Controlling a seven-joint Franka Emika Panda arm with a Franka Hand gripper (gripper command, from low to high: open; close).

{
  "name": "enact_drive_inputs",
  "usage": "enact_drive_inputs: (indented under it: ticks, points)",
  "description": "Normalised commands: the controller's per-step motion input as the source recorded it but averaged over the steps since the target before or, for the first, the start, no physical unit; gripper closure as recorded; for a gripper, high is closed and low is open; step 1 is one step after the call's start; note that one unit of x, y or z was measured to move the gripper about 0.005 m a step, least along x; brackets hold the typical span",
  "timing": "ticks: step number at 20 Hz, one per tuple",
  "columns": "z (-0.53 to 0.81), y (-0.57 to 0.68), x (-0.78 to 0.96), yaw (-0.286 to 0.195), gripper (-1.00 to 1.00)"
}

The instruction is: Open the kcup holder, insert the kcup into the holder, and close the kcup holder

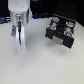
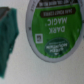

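The kcup (image 2: 50, 30) fills the wrist view from above: a round green top with white print and a pale rim, lying on the white table. A teal finger (image 2: 7, 37) of my gripper stands just beside it with a small gap; the other finger is out of frame. In the exterior view my gripper (image 1: 19, 36) points down at the table on the exterior view's left, and the kcup is hidden beneath it. The black kcup holder (image 1: 60, 29) sits at the exterior view's right, apart from the gripper, its light front handle (image 1: 58, 38) facing forward. The picture is too blurred to tell whether its drawer is open.
The white table (image 1: 45, 65) spreads around both things. The arm's white body (image 1: 21, 10) rises above the gripper at the back left. Dark clutter lies along the table's far edge.
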Motion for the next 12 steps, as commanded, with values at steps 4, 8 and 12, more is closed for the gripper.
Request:
enact_drive_inputs:
  ticks: [4, 8, 12]
  points:
    - [0.02, 0.02, 0.00, -0.057, 1.00]
    - [0.49, 0.19, 0.06, -0.035, 1.00]
    - [0.82, 0.35, 0.10, -0.007, 1.00]
